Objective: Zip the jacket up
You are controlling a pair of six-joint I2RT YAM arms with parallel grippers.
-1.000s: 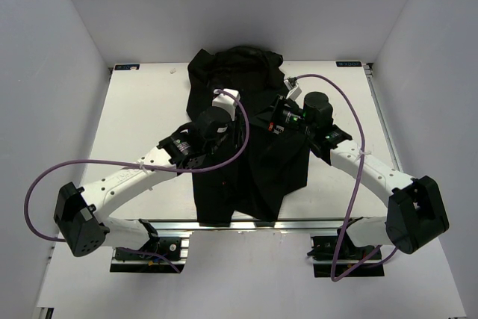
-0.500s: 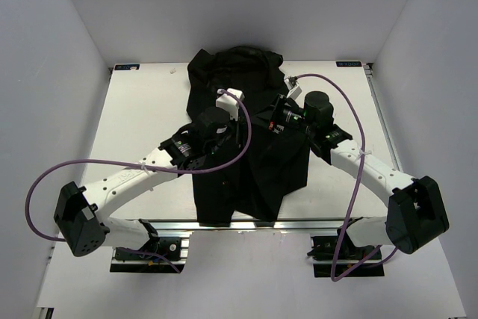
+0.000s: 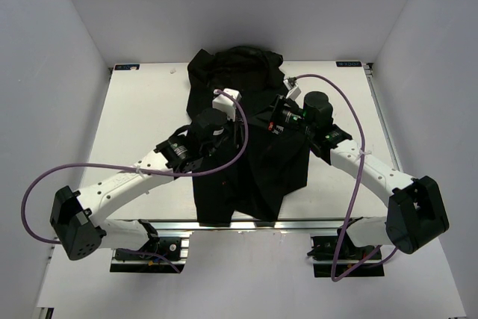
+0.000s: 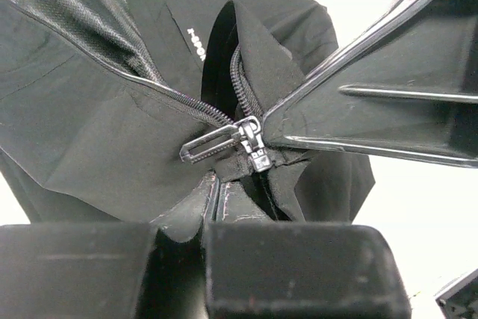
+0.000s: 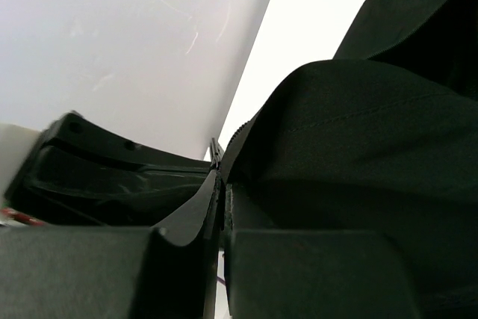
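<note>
The black jacket (image 3: 254,177) lies spread on the white table (image 3: 142,110), collar at the far end. In the left wrist view the jacket (image 4: 112,125) is open above the metal zipper slider (image 4: 250,143), whose pull tab (image 4: 213,143) points left. My left gripper (image 4: 210,198) sits just below the slider, jaws pressed together on the fabric there. A finger of the right gripper (image 4: 373,110) reaches in from the right and pinches the jacket edge beside the slider. In the right wrist view my right gripper (image 5: 222,184) is shut on the toothed zipper edge (image 5: 240,134).
Both arms meet over the jacket's middle. Purple cables (image 3: 112,166) loop from each wrist above the table. White walls (image 3: 67,57) close in the table at the left, right and back. Bare table shows on both sides of the jacket.
My left gripper's jaws have closed. The left arm has shifted slightly over the jacket. The right arm has not moved.
</note>
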